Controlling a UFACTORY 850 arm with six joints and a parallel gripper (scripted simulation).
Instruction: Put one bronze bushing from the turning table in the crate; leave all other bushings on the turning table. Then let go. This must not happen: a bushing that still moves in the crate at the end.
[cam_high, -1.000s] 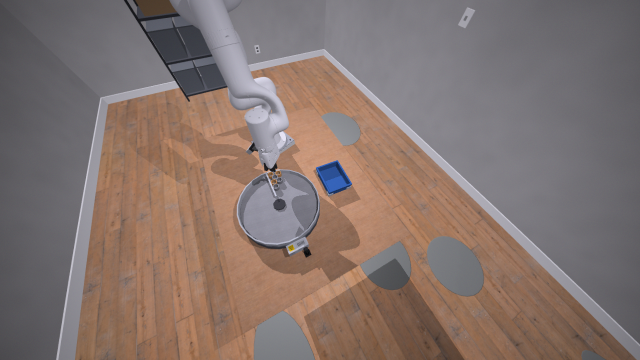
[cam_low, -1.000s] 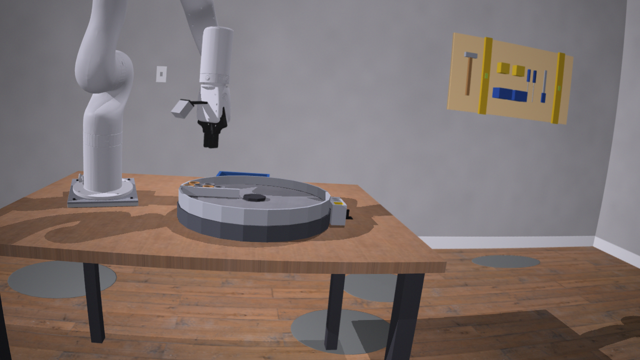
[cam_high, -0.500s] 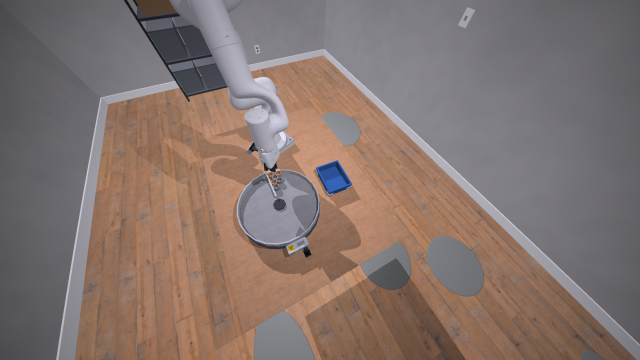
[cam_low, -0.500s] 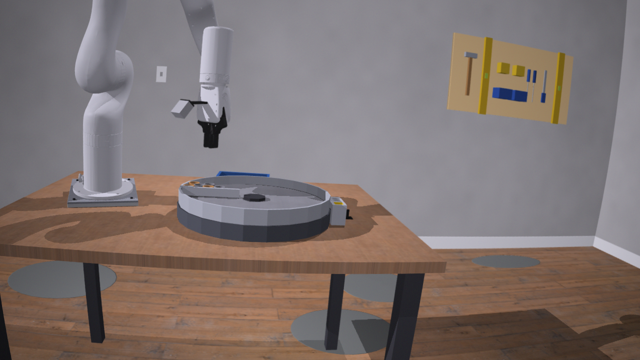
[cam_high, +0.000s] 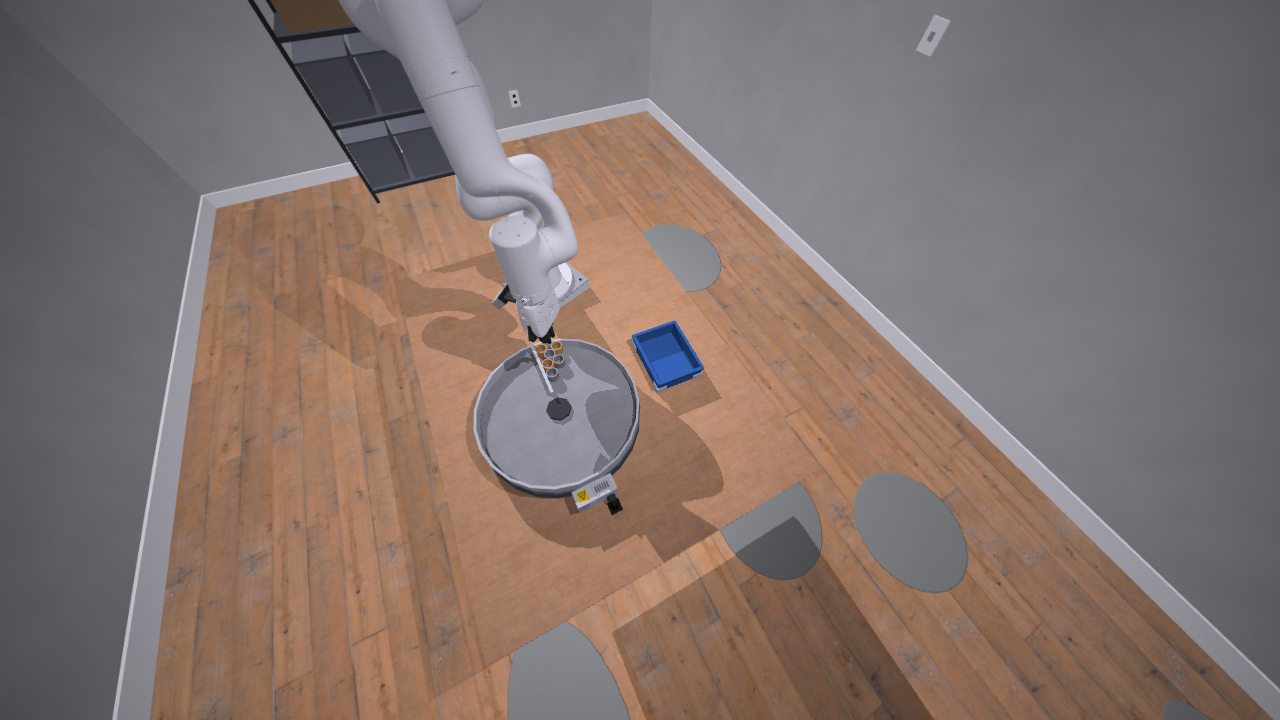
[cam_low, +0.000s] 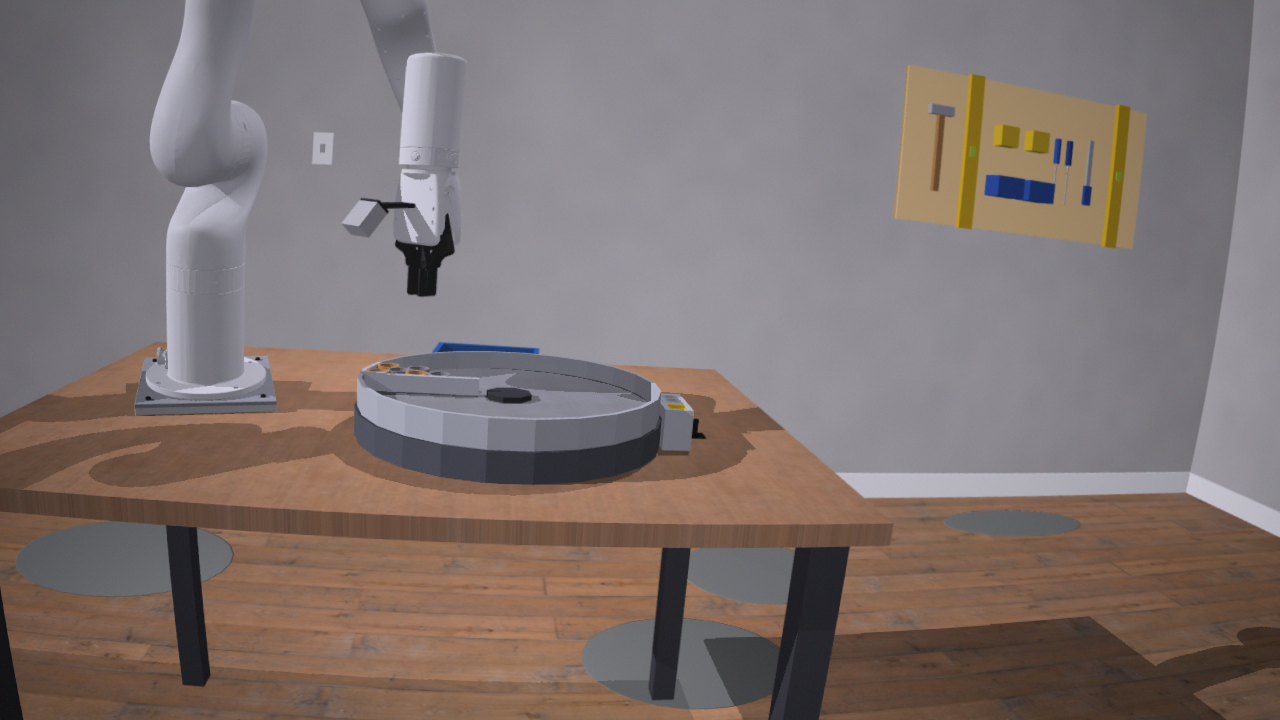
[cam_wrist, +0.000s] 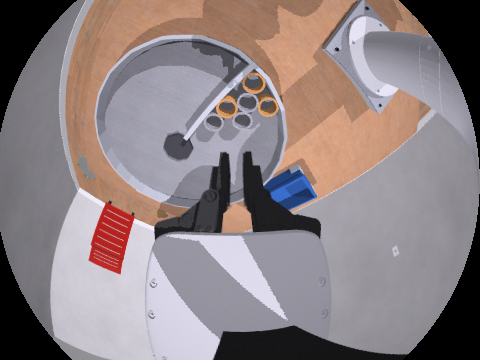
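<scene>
the gripper (cam_high: 540, 335) (cam_low: 421, 293) (cam_wrist: 236, 163) is slightly open, holding nothing, above the turning table (cam_high: 633, 413) (cam_low: 510, 434) (cam_wrist: 98, 107). three bronze bushings (cam_high: 561, 347) (cam_low: 387, 368) (cam_wrist: 244, 82) sit there among grey ones. in the top view, the crate (cam_high: 666, 353) (cam_low: 487, 347) (cam_wrist: 290, 192) is right; the yellow label (cam_high: 582, 495) (cam_low: 676, 406) is unreadable.

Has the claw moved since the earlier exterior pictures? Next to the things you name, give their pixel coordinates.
No, not visibly: in the exterior view, the claw (cam_high: 541, 337) (cam_low: 421, 292) (cam_wrist: 236, 163) hangs in the same place relative to the arm's base plate (cam_high: 580, 284) (cam_low: 205, 408) (cam_wrist: 376, 106).
</scene>
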